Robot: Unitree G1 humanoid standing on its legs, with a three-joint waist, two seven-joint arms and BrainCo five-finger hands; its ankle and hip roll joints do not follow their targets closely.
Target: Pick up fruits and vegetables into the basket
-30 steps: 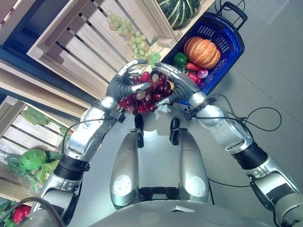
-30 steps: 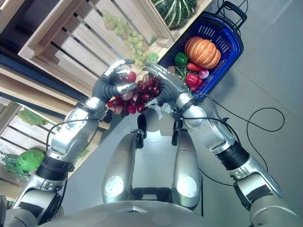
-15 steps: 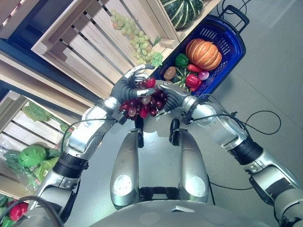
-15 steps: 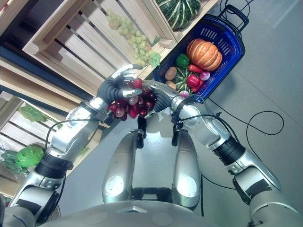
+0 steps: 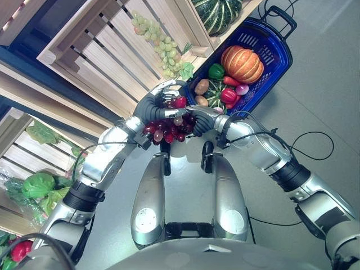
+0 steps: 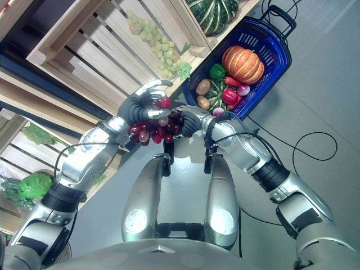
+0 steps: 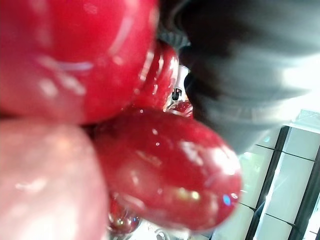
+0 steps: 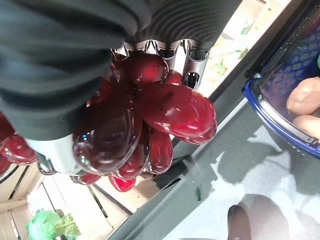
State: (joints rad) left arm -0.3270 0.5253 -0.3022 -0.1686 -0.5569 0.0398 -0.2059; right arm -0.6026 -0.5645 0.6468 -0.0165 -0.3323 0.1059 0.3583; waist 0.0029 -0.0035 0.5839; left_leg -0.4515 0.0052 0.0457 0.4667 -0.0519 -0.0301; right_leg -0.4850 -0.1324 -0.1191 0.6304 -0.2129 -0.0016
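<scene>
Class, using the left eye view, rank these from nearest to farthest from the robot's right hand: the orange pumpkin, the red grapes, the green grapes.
1. red grapes, held in the right hand.
2. green grapes, in the wooden crate above.
3. orange pumpkin, in the blue basket.

Two and three are too close to call.

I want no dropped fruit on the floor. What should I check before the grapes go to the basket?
1. Left hand curled on the red grapes: ok.
2. Right hand curled on the bunch from the other side: ok.
3. Bunch lifted clear of the wooden crate: ok.
4. Blue basket within view, off to the robot's right: ok.
5. Free room in the basket among the pumpkin and the rest: ok.
</scene>
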